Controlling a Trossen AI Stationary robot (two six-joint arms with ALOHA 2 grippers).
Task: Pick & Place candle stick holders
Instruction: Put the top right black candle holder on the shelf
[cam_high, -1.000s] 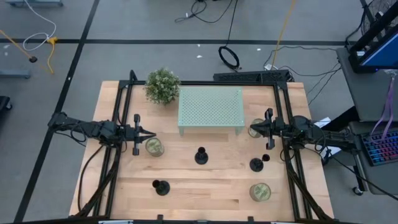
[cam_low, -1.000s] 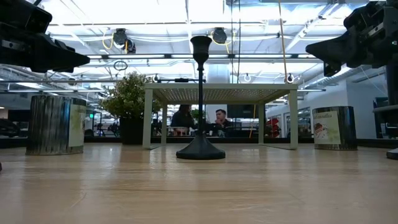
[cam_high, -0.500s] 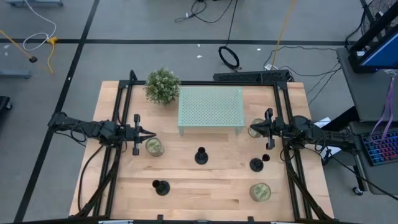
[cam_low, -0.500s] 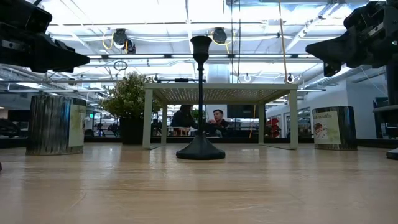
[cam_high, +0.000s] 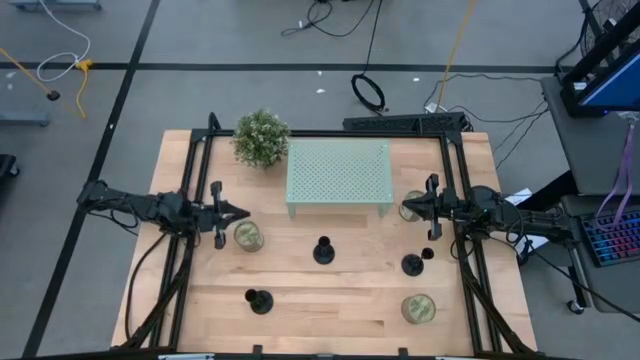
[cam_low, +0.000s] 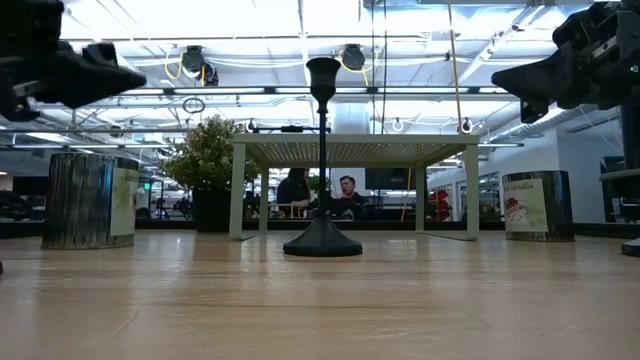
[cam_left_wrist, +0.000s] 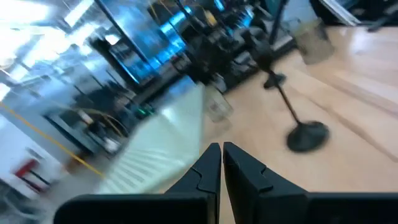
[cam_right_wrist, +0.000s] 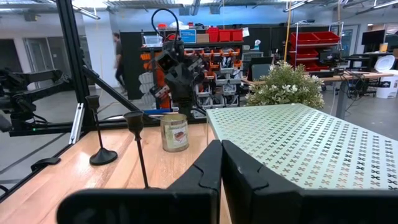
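Note:
Three matte-black candle stick holders stand upright on their round bases on the wooden table: one at the middle (cam_high: 323, 250), one near the front left (cam_high: 258, 300), one at the right (cam_high: 413, 264). The middle one also shows in the low view (cam_low: 322, 160) and the left wrist view (cam_left_wrist: 298, 124). My left gripper (cam_high: 241, 212) is shut and empty, in the air left of the middle holder, above a gold-green jar (cam_high: 248, 236). My right gripper (cam_high: 404, 210) is shut and empty, in the air beside the green stand's right end, and shows in its wrist view (cam_right_wrist: 221, 152).
A pale green perforated stand (cam_high: 338, 175) sits at the table's far middle, with a potted plant (cam_high: 262, 137) to its left. Two more jars stand at the right (cam_high: 413, 200) and front right (cam_high: 418, 308). Black frame rails run along both sides. People sit beyond the table.
My left gripper has turned about its wrist and tipped a little, staying in place above the jar and staying shut; its wrist view is blurred by the motion. The holders and jars stand as before.

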